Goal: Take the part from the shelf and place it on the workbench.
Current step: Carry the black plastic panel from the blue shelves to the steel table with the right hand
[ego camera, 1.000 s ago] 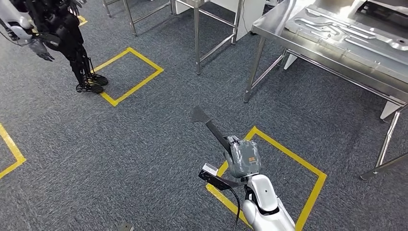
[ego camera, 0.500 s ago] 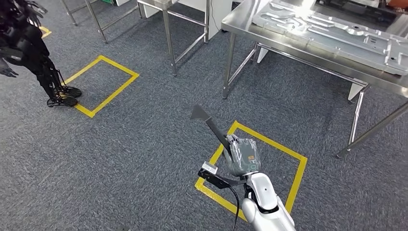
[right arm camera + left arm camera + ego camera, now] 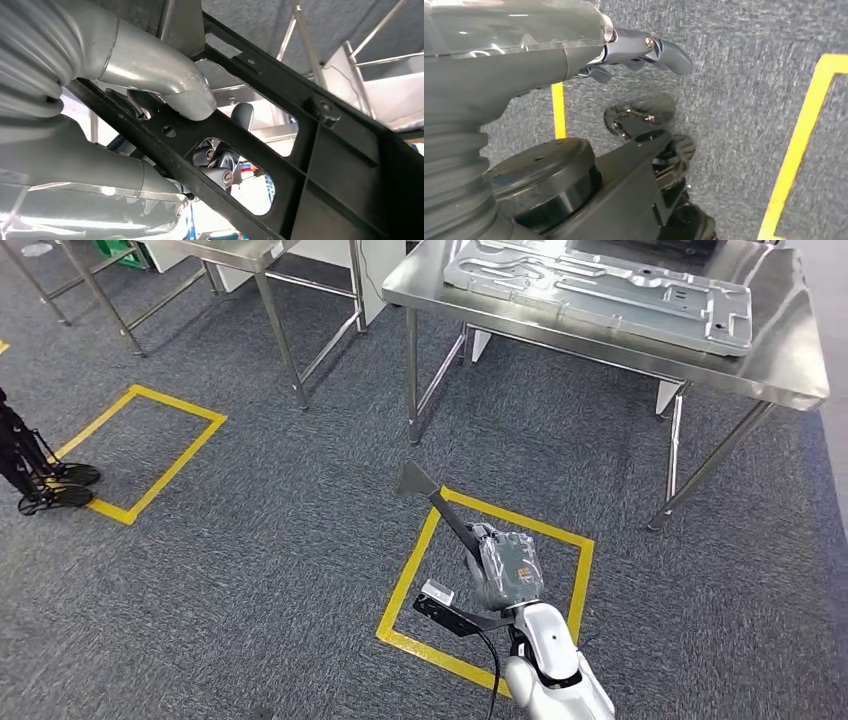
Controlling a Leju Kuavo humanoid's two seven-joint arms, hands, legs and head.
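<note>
- The right hand (image 3: 503,568) grips the part (image 3: 440,508), a flat black bracket with cut-outs, which juts forward and up from the fist over the carpet; the right wrist view confirms it, with the thumb (image 3: 172,87) pressed on one face and darker fingers curled behind the frame
- The left hand (image 3: 634,50) hangs over the floor with its fingers loosely bent and nothing in them (it has no job in this step, as I read it)
- The workbench (image 3: 790,370) stands ahead and a little to the right, well apart from the part, so the step in hand looks like the carry, and the placing is not yet done
- A large pressed metal panel (image 3: 600,285) covers most of the benchtop; bare steel shows along the near edge and at the right end, which looks the better landing spot
- To do it well: close in square to the bench, near the yellow floor marking (image 3: 490,590), keep the grip firm so the long bracket cannot swing, lift it clear of the bench edge, lay it flat on bare steel, and only then let go
</note>
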